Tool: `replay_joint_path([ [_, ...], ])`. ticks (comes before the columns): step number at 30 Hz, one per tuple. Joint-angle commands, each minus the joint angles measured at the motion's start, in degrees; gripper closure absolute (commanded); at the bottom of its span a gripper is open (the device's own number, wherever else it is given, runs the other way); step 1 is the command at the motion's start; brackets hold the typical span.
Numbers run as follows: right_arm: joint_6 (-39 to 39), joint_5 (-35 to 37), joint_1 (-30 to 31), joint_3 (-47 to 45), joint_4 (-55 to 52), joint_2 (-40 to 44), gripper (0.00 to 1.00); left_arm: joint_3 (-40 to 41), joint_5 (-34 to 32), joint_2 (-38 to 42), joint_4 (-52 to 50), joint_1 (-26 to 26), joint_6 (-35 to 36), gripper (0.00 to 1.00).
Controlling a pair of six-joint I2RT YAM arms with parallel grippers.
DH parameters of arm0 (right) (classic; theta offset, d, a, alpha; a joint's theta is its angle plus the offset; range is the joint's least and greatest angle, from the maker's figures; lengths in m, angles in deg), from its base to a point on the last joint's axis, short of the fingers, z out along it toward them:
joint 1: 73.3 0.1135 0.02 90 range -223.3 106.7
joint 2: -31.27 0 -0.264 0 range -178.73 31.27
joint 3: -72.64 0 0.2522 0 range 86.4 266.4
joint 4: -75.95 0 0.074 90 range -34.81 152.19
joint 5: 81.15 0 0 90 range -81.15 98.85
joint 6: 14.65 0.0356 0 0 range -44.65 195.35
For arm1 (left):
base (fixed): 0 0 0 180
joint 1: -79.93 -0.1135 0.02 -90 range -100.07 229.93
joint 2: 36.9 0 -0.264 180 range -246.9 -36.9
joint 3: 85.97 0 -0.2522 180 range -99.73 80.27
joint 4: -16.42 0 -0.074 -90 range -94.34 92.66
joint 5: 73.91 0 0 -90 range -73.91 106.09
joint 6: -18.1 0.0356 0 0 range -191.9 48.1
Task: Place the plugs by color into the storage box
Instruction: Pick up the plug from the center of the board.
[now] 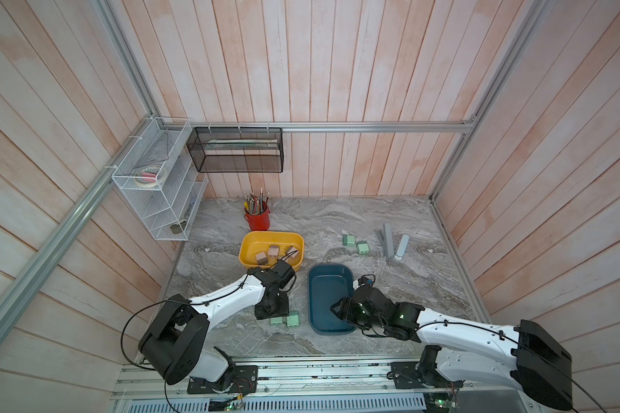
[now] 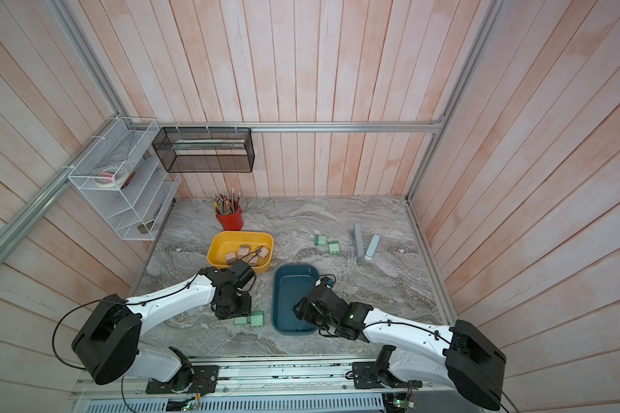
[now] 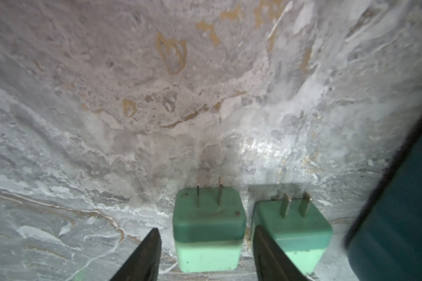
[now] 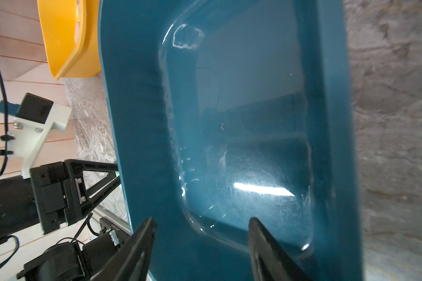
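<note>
Two mint green plugs lie on their sides near the front, left of the blue storage box [image 1: 314, 282]. My left gripper [image 3: 205, 233] is open and straddles one plug [image 3: 208, 228]; one finger [image 3: 261, 243] sits in the gap beside the second plug [image 3: 300, 226], and the other finger stands a little off. From above, these plugs [image 1: 276, 320] [image 1: 293, 318] peek out under the left wrist. Two more green plugs [image 1: 348, 240] [image 1: 362, 247] lie farther back. Three pinkish-tan plugs [image 1: 273, 251] rest in the yellow box [image 1: 251, 246]. My right gripper [image 4: 201, 221] hangs open over the blue box's near rim [image 4: 137, 121], holding nothing.
Two grey sticks [image 1: 388, 239] [image 1: 402, 246] lie at the back right. A red pencil cup [image 1: 257, 218] stands behind the yellow box. A white wire rack [image 1: 158, 193] and a black mesh basket [image 1: 235, 150] hang on the walls at the left.
</note>
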State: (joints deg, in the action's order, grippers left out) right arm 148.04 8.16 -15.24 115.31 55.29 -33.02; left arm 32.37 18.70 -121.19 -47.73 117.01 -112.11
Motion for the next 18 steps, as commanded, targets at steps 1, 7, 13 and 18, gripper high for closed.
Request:
replay_joint_path([
  [1,0.5,1.4,-0.1,0.0,-1.6,-0.6,0.36,-1.1,-1.0,-2.2,-0.3,0.2,1.5,0.39],
  [7,0.4,1.5,-0.1,0.3,-2.1,-0.4,0.36,-0.5,-1.4,-3.0,-0.3,0.5,1.9,0.45],
  [13,0.8,3.7,-0.2,1.0,-4.4,1.6,0.36,0.4,-3.1,-1.1,-2.0,0.6,1.6,0.5],
  [18,-0.7,6.2,-1.7,3.2,-8.8,4.5,0.35,0.3,-3.1,0.5,-3.3,0.6,1.3,0.54],
])
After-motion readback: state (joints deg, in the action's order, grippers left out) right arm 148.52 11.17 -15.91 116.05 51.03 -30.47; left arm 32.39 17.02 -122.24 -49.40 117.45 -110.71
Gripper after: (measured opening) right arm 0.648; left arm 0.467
